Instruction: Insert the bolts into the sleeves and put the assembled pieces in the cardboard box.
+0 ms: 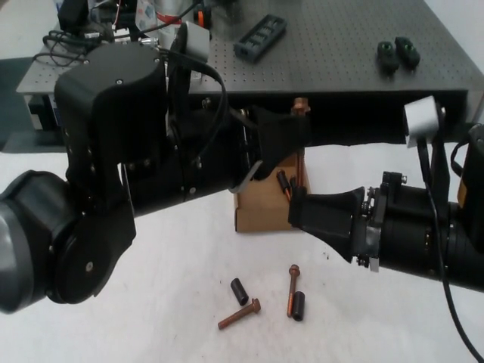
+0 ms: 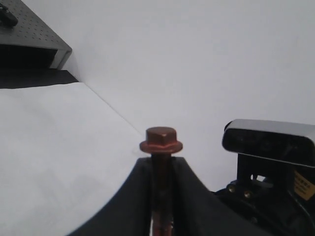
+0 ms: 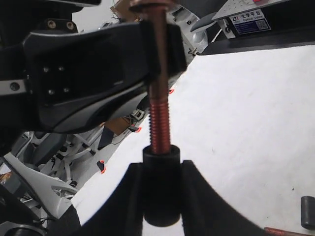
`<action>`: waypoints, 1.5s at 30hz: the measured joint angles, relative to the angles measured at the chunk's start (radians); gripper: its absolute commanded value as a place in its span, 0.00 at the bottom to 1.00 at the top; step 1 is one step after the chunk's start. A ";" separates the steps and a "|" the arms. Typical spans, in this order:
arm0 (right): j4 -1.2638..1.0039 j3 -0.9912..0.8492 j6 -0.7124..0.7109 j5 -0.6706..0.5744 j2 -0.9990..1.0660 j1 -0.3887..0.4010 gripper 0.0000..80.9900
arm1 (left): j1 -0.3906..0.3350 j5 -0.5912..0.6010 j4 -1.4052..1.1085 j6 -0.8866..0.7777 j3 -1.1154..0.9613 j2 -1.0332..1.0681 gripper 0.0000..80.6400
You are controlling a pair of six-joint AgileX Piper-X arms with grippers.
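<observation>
My left gripper (image 2: 161, 169) is shut on a copper bolt (image 2: 160, 141), held upright with its hex head above the fingers. In the high view this bolt (image 1: 301, 151) hangs over the cardboard box (image 1: 261, 208). Just below, my right gripper (image 3: 161, 189) is shut on a black sleeve (image 3: 161, 182), and the bolt's threaded end (image 3: 160, 130) meets the sleeve's top opening. The right gripper (image 1: 296, 203) sits at the box's right side. On the white table lie a loose sleeve (image 1: 240, 290), a loose bolt (image 1: 240, 314), and another bolt (image 1: 292, 283) beside a sleeve (image 1: 299, 305).
A black perforated bench (image 1: 340, 60) runs along the back, carrying a dark slotted tray (image 1: 260, 36) and two small black-and-green parts (image 1: 397, 53). Cables lie at the back left. The left arm's bulky body (image 1: 106, 166) covers the left of the table.
</observation>
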 measured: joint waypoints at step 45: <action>0.641 -1.112 -0.389 0.532 1.164 -0.113 0.05 | 0.183 -0.181 0.338 0.174 0.254 -0.113 0.00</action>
